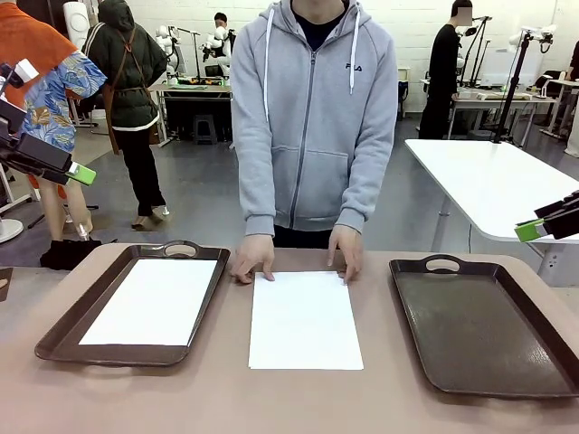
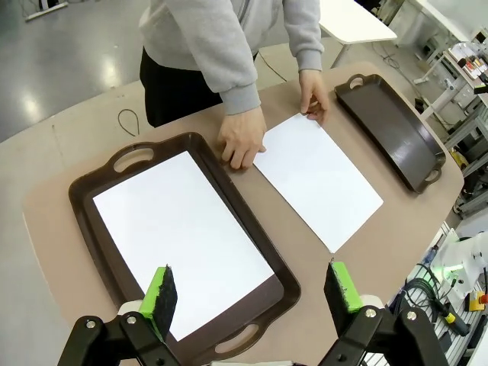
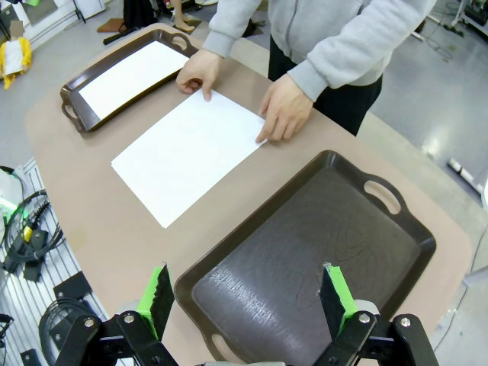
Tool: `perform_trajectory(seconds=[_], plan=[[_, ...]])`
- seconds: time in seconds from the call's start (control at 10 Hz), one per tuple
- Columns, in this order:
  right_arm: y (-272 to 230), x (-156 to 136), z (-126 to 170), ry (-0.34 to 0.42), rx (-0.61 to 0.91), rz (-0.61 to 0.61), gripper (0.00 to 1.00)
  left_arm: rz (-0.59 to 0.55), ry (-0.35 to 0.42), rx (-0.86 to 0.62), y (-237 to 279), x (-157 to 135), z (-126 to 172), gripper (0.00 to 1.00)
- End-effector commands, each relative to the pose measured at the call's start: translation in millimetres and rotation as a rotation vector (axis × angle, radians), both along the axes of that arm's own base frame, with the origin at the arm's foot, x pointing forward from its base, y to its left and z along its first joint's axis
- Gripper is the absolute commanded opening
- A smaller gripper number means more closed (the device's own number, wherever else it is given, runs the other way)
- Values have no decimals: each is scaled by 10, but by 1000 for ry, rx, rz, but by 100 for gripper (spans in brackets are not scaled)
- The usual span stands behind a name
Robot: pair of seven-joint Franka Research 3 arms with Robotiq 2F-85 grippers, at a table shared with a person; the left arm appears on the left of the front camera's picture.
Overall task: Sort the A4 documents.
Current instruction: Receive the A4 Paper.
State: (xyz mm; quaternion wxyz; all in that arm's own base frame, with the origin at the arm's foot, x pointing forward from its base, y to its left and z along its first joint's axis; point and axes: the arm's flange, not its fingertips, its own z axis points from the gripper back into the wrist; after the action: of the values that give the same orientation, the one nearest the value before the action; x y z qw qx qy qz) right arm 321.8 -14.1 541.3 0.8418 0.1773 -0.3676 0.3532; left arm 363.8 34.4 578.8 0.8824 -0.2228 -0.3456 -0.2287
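Now both grippers hang open over the trays while a person steadies a stack of sheets.
A stack of A4 sheets lies mid-table between the trays, with the person's right hand and left hand on its far corners. Another sheet lies in the left tray. The left gripper hangs above that tray and the right gripper above the right tray, both with jaws spread wide.
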Motion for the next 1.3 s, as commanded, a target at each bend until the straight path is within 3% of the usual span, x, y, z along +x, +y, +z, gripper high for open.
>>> perform_trajectory(seconds=[0.0,1.2], plan=[[2,17,-20,4,12,7,100,-1,-4,3,-8,-2,4,100],[2,17,-20,4,12,7,100,-1,-4,3,-8,-2,4,100]])
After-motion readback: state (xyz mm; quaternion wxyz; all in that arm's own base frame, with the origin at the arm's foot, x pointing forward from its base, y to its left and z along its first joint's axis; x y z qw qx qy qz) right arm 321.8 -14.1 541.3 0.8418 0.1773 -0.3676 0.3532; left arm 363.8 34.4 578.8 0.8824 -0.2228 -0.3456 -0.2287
